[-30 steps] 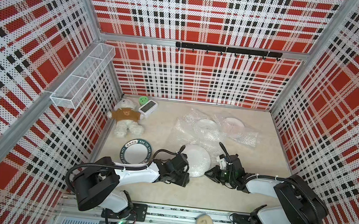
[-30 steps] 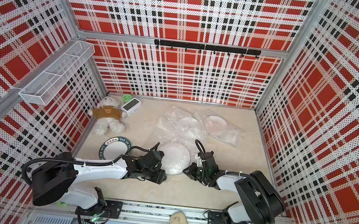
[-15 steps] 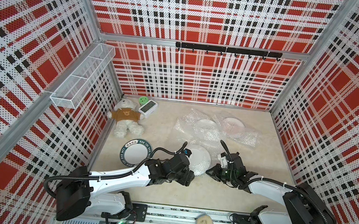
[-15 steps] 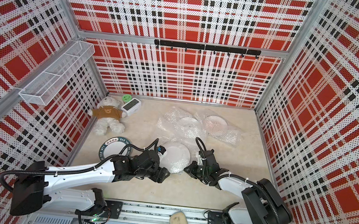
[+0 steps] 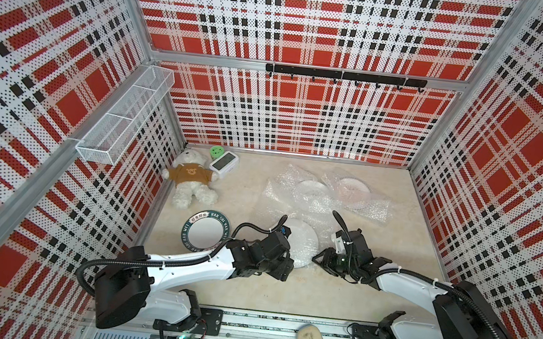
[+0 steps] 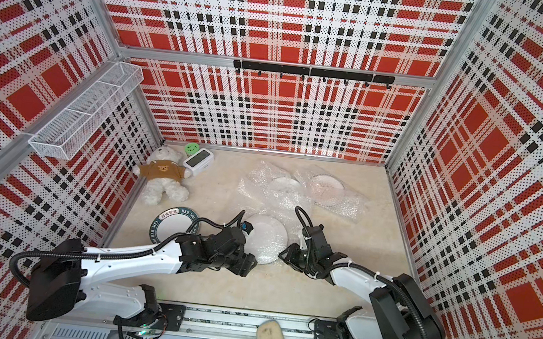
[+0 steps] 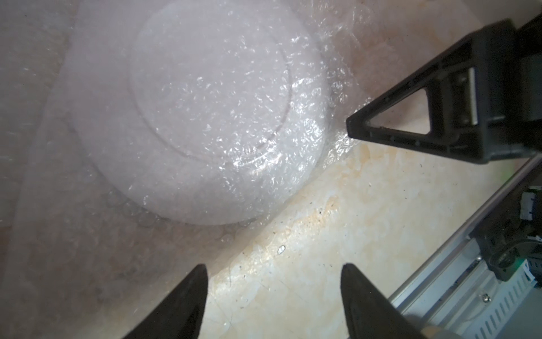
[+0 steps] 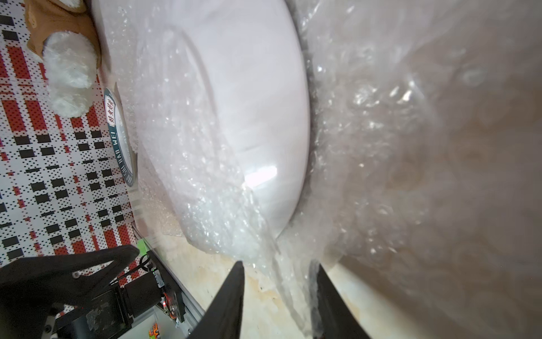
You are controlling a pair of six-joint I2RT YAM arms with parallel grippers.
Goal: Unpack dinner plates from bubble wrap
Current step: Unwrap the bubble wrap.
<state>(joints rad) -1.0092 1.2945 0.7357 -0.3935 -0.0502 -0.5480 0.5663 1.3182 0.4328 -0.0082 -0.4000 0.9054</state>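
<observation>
- The near plate [image 5: 303,242] is plain white and sits front-centre on the table [image 5: 318,297], right between the two arms. It looks face-down with a ring showing on top, but that's hard to be sure of through the plastic.
- Bubble wrap [image 7: 337,73] is draped over most of it: clear, crinkly, glinting. The right wrist view shows one bare glossy patch at the plate's edge.
- The right gripper [image 8: 278,265] is just beside that edge. Its fingers are partly apart and a stretched strand of wrap runs between them; whether it's actually pinched, can't tell.
- The left gripper [image 7: 274,270] has its fingers wide apart with nothing between them, over the wrap's edge and bare table near the plate. In both top views its jaws are hidden under the wrist.
- The lettered plate [image 5: 205,234] has a dark rim band and lies unwrapped and flat off to the left, partly covered by the left arm.
- The back plate [image 5: 311,190] and a faintly pinkish plate [image 5: 353,190] lie under wrap farther back, markings too blurry to read.
- A teddy bear [image 5: 190,178] is in the back-left corner.
</observation>
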